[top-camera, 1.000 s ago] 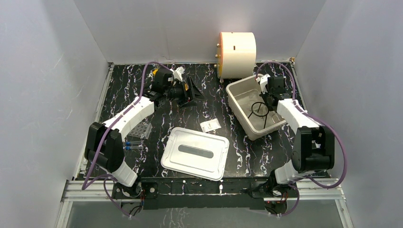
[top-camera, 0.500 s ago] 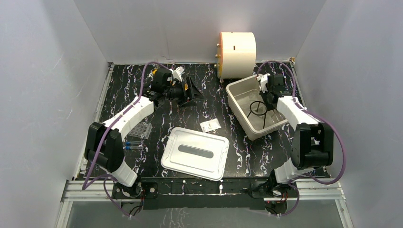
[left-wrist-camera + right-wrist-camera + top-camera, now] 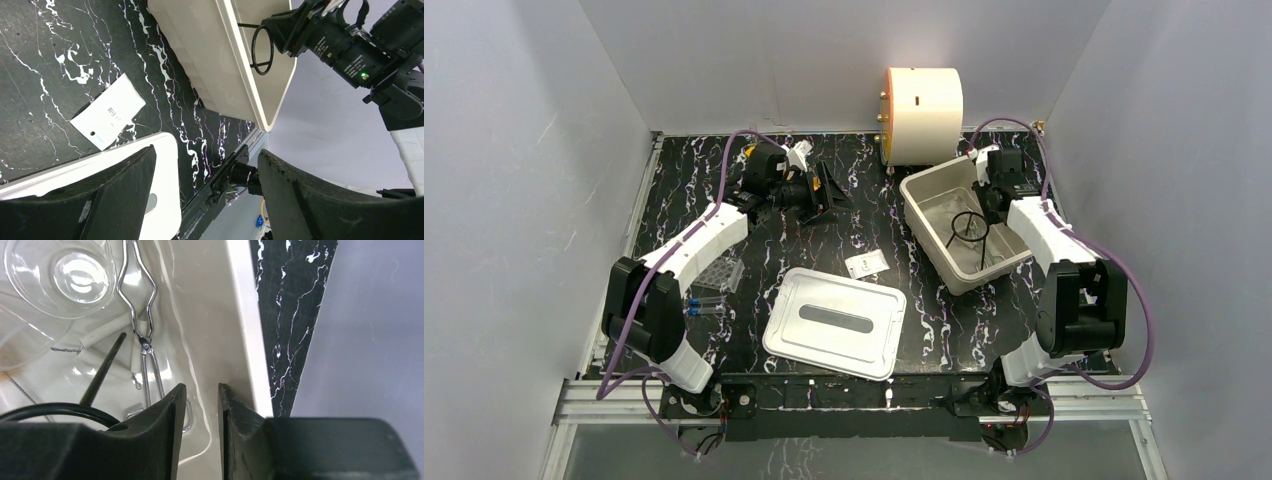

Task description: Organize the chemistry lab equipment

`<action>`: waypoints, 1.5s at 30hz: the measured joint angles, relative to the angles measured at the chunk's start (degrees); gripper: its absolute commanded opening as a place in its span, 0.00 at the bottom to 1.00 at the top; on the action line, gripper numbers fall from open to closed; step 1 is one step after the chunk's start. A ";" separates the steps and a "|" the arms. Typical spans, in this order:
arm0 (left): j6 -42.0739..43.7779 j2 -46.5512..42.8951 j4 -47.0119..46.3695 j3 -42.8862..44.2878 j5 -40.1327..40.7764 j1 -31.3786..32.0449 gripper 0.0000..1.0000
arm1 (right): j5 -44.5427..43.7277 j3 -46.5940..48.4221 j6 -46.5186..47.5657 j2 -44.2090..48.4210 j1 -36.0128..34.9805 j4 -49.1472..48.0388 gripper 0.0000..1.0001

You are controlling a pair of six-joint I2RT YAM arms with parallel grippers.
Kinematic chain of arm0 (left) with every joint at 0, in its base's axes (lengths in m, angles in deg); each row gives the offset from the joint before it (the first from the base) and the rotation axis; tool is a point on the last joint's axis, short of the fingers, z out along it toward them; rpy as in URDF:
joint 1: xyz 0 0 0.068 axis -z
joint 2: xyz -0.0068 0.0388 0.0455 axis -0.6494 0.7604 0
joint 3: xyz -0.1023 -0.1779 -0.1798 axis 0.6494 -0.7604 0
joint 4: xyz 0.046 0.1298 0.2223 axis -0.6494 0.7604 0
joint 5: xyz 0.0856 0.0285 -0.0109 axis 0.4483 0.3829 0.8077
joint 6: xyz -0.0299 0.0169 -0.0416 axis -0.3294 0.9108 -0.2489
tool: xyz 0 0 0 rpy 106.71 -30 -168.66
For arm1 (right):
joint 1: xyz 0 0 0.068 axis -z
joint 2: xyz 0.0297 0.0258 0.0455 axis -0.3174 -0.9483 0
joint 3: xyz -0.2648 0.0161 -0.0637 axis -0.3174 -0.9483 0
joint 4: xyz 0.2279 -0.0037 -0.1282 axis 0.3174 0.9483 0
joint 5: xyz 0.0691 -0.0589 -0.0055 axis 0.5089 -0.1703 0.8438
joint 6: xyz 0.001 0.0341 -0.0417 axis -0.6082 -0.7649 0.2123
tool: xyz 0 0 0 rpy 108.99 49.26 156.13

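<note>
Two arms, white shells, black joints, purple cables, black tools.
Left arm (image 3: 674,265) and right arm (image 3: 1049,235) match: smooth white link covers (image 3: 714,232) between chunky black motor housings (image 3: 646,310), with a rounded white base shell (image 3: 686,372) at the bottom of each. A purple cable (image 3: 732,150) runs along each arm to the wrist; thin wires (image 3: 709,425) hang under the bases. Left tool (image 3: 205,195): two broad matte black fingers (image 3: 120,195), curved inner faces, pale scuff marks. Right tool (image 3: 199,390): same black fingers, bevelled inner edges, slight sheen. Right wrist body (image 3: 345,47) is black and cylindrical, with a small green light (image 3: 361,76).
</note>
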 measured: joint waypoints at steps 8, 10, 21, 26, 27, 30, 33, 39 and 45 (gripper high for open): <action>1.09 0.00 1.92 0.00 2.40 0.00 0.73 | 0.17 4.76 -4.70 1.31 0.00 1.86 0.38; 1.86 0.00 3.06 0.00 3.85 0.00 0.73 | 0.68 6.51 -6.58 2.29 -0.02 2.45 0.40; 9.51 -2.27 13.07 0.57 17.25 -0.09 0.98 | 5.86 21.38 -16.13 3.80 -12.79 8.20 0.59; 10.93 -3.78 17.94 0.92 24.33 -0.90 0.98 | 9.20 21.64 -20.41 3.23 -25.35 7.85 0.63; 10.67 -3.98 18.95 0.92 25.11 -1.44 0.98 | 9.88 21.35 -21.57 2.97 -27.12 7.48 0.63; 9.35 -4.07 21.64 0.76 25.90 -4.00 0.98 | 10.54 20.11 -25.05 1.14 -30.91 6.82 0.64; 8.04 -4.39 22.64 -1.11 25.83 -6.10 0.98 | 9.77 18.75 -27.71 -2.32 -33.79 6.69 0.64; 6.86 -5.27 24.46 -5.14 25.83 -6.84 0.98 | 8.46 14.40 -34.07 -9.25 -36.87 6.64 0.64; 6.14 -5.75 24.15 -5.60 25.62 -6.84 0.95 | 7.91 13.64 -38.49 -14.64 -36.79 6.80 0.62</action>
